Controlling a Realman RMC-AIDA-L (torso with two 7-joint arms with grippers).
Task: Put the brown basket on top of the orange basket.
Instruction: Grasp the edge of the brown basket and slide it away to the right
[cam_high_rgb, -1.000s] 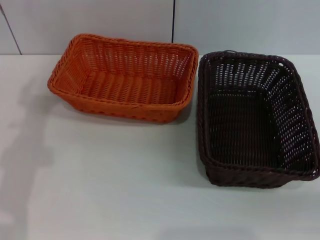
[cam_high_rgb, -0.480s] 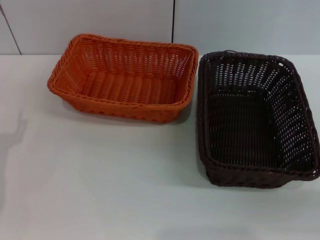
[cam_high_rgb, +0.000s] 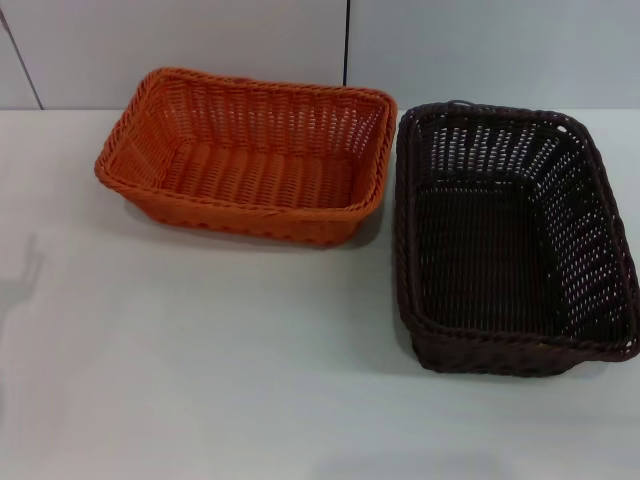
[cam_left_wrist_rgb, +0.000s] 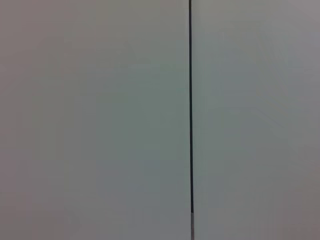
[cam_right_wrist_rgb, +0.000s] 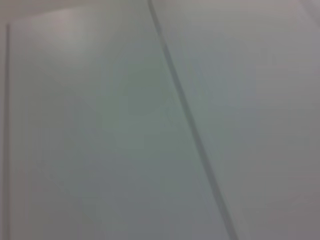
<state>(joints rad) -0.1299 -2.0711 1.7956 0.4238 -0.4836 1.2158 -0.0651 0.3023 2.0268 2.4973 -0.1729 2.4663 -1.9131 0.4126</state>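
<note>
The orange basket (cam_high_rgb: 245, 152) stands empty at the back left-centre of the white table (cam_high_rgb: 200, 360) in the head view. The brown basket (cam_high_rgb: 510, 235) stands empty to its right, its long side running front to back, its far-left corner close to the orange basket's right end. Neither gripper shows in any view. Both wrist views show only pale wall panels with a dark seam.
A pale panelled wall (cam_high_rgb: 450, 50) with a dark vertical seam rises behind the table. A faint shadow (cam_high_rgb: 25, 275) lies on the table at the left edge.
The shadow on the table's left side has shrunk and drawn back toward the left edge. The baskets have not moved.
</note>
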